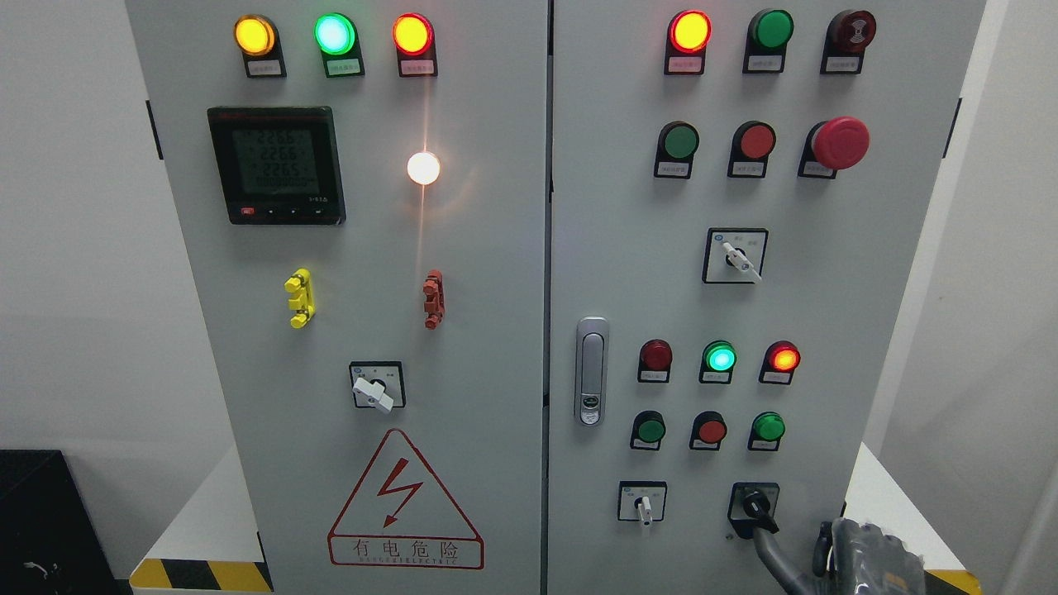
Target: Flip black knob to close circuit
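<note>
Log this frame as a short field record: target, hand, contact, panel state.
target: black knob, lower right of the right door, pointer aimed down-right
hand: right hand at bottom edge, below-right of the knob; finger state unclear
contact: a finger seems to touch the knob's handle
left arm: not in view
panel: white indicator lamp lit; digital meter on

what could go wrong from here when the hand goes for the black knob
The right hand sits low, just right of the black rotary knob; a finger already seems to touch the handle, so it may slip off. The white-handled selector switch is close on the left and could be bumped. Whether the fingers grip is unclear.
</note>
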